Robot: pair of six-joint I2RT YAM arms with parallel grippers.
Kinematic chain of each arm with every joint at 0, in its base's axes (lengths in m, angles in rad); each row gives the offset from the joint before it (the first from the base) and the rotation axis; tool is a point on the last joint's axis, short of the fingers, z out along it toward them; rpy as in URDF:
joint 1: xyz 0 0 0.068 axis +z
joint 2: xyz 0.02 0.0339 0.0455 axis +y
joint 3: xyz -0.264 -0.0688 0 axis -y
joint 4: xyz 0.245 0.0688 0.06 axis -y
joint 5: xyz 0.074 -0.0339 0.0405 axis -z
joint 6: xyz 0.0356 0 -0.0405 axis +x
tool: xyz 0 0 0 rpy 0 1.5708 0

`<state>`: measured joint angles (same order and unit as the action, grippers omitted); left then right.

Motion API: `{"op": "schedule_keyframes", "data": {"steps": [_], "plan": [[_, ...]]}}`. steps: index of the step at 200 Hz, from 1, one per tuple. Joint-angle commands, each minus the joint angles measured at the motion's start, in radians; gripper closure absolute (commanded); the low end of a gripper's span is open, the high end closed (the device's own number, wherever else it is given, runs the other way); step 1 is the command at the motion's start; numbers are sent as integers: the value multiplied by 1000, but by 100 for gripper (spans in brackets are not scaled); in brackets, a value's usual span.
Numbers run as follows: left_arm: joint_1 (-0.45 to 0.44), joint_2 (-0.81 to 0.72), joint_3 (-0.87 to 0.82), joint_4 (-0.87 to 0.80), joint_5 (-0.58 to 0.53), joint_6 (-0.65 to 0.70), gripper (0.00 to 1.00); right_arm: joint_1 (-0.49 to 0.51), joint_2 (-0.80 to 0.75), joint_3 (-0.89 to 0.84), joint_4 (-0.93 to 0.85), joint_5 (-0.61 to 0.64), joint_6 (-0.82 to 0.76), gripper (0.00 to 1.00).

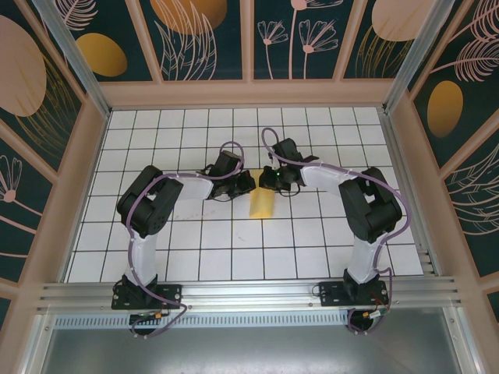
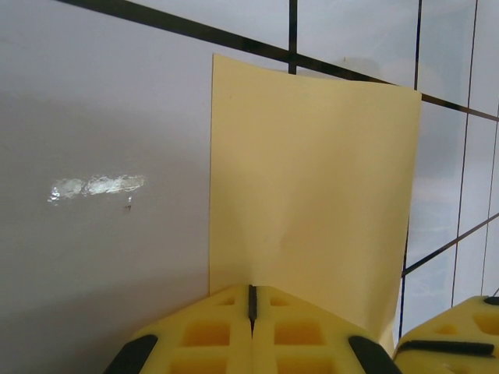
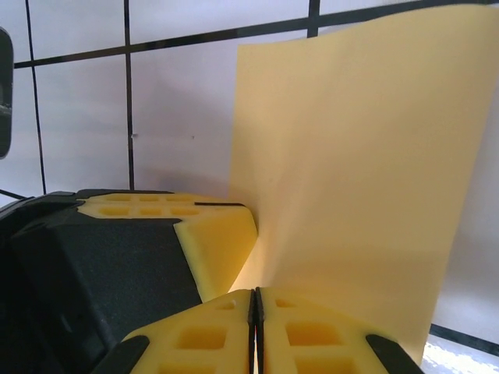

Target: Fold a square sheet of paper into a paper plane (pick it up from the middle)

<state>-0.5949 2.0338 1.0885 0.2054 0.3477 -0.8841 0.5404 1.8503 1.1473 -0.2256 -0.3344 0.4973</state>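
Left wrist: left claw (image 2: 252, 294) pinching square sheet of paper (image 2: 312, 187); right claw (image 3: 256, 300) likewise.

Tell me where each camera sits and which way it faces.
Top external: above, behind the bases, looking down at the table; both arms, left gripper and right gripper show.
Left wrist: on the left arm, facing the sheet of paper past its shut fingers.
Right wrist: likewise on the right arm, fingers shut.
Shared: all three see the sheet.

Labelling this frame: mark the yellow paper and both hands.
square sheet of paper (image 2: 312, 187), left wrist view, sheet's middle.
left hand (image 2: 252, 300), left wrist view, between fingertips.
right hand (image 3: 256, 304), right wrist view, between fingertips.
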Motion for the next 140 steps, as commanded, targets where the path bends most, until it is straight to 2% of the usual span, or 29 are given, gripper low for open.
{"op": "schedule_keyframes", "data": {"steps": [1, 25, 73, 140], "plan": [[-7, 93, -26, -109, -78, 26, 100, -8, -47, -7, 38, -5, 13, 90], [-6, 94, -25, -110, -77, 26, 100, -8, -17, 14, 31, -47, 14, 89], [-8, 95, -23, -112, -76, 26, 100, -8, 48, 37, 8, -40, 20, 90], [-8, 98, -21, -119, -80, 27, 100, -14, 84, 21, -57, 50, 11, 90]]}}
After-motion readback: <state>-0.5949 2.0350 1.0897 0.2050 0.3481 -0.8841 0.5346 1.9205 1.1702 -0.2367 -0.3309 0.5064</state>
